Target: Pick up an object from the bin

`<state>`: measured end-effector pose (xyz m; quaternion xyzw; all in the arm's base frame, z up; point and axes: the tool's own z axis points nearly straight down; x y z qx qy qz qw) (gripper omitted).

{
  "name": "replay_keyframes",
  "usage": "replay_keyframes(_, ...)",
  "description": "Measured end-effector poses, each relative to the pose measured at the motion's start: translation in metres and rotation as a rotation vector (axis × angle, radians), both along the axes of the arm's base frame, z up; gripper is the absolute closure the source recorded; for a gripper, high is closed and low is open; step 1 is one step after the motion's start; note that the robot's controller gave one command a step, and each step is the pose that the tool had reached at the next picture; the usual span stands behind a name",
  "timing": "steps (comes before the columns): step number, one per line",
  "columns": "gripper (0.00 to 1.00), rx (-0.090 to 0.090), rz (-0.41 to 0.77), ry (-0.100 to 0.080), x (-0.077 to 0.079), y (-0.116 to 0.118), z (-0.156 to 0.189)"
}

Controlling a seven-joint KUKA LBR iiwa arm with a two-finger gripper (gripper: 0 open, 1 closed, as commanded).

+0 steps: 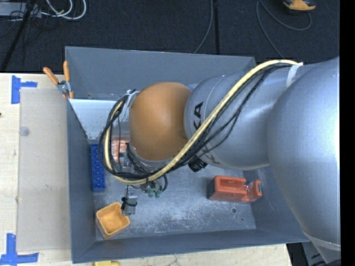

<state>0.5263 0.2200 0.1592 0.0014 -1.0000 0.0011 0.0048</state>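
Gripper (129, 204) is placed just beside a small yellow cup (112, 220), which lies toward the view's lower left of it, in the bin's (183, 218) corner. Its opening state cannot be told.

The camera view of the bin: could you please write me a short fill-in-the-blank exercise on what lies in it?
1. A long ____ brick lies along the left wall of the bin.
2. In this view, the red block lies to the ____ of the hand.
3. Of these three things, the yellow cup lies ____ to the hand.

Missing words: blue; right; nearest.
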Motion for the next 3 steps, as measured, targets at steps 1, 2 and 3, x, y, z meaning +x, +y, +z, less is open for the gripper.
replay_keyframes(1, 0.0, 0.002, -0.005, -0.007, 0.002, -0.001, 0.005)
replay_keyframes(2, 0.0, 0.002, 0.071, -0.004, -0.023, 0.019, -0.066)
replay_keyframes(3, 0.0, 0.001, 0.128, -0.001, -0.034, 0.022, -0.069)
